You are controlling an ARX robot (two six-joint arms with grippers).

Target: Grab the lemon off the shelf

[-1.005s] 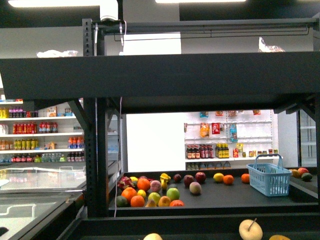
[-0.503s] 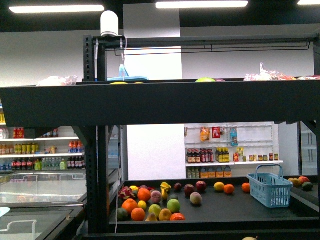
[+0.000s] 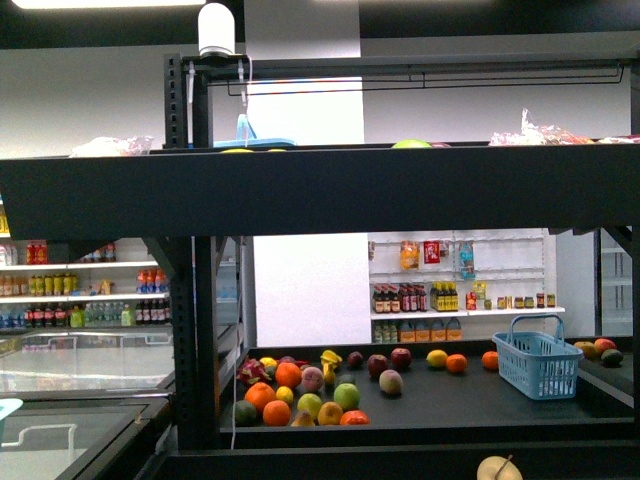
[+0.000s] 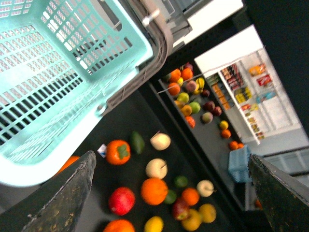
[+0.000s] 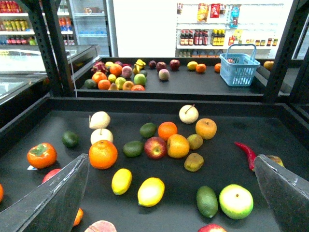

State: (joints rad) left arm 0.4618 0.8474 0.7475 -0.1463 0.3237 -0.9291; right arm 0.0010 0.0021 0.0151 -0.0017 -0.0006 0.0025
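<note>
Yellow smooth-skinned oval lemon point(image 5: 121, 181) lies loose on the dark flat tier of the black metal-framed shelf point(image 5: 289, 140), just beside a larger yellow oval fruit point(image 5: 151, 191). Step: approach. Right gripper point(image 5: 171, 159) spread wide, empty; left gripper point(image 4: 169, 162) likewise. Next: descend, straddle its short axis; round, likely rolls.

- Left gripper point(image 4: 171, 155): two near-black wedge fingers point(image 4: 63, 203), rough speckled surface, worn pale flecks.
- Right gripper point(image 5: 171, 155): two grey wedge fingers point(image 5: 48, 203), matte grainy texture, paler edges.
</note>
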